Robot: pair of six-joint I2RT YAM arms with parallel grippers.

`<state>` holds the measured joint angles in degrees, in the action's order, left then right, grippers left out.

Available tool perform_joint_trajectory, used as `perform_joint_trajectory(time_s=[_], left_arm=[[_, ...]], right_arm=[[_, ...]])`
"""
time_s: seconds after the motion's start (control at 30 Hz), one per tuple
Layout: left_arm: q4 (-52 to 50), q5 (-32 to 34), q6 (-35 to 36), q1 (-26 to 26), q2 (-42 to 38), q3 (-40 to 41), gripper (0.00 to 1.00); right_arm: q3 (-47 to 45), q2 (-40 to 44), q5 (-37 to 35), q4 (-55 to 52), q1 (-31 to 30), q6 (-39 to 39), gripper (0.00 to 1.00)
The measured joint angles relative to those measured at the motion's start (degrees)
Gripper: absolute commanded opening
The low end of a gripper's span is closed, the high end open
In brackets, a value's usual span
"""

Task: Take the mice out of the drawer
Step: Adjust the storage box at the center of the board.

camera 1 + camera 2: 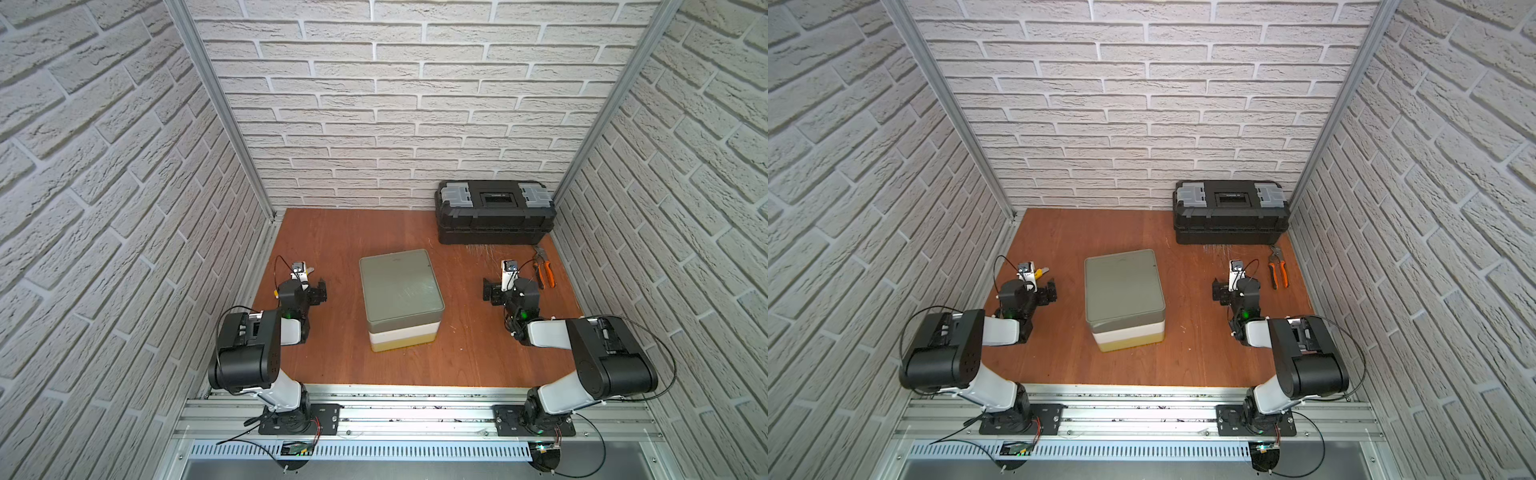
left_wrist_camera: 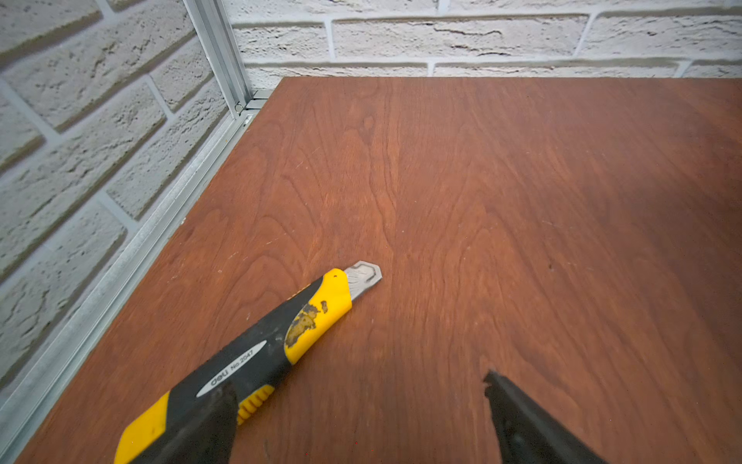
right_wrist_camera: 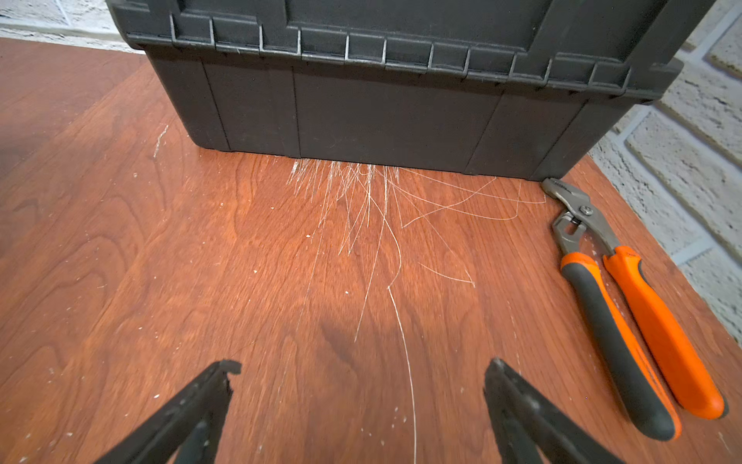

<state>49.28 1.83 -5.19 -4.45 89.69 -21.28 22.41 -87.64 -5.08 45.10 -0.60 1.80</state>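
While parked low over the table [image 2: 522,201], my left hand [image 2: 357,385] and right hand [image 3: 363,365] are both spread wide, holding nothing. Utility knife [image 2: 281,345] lies by the left, pliers [image 3: 626,305] beside the right. Drawer unit [image 1: 399,286] sits between them, fronts flush; mice hidden. Black toolbox [image 3: 381,100] stands against the back wall.
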Motion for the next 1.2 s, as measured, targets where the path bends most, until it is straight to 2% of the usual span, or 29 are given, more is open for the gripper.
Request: perform_joint_trajectory(time_s=[1.03,1.13,1.2], left_arm=[[0.0,0.3,0.0,0.2,0.0,0.0,0.98],[-0.5,1.9,0.2,1.3,-0.4,-0.1,0.98],[-5.2,4.4,0.3,2.6,-3.0,-1.0,0.98]], right_arm=[[0.5,0.0,0.3,-1.0,0.1,0.0,0.99],[1.5,0.5,0.8,-3.8,0.0,0.3,1.00],[4.4,1.1,0.8,-8.3,-0.6,0.7,1.00]])
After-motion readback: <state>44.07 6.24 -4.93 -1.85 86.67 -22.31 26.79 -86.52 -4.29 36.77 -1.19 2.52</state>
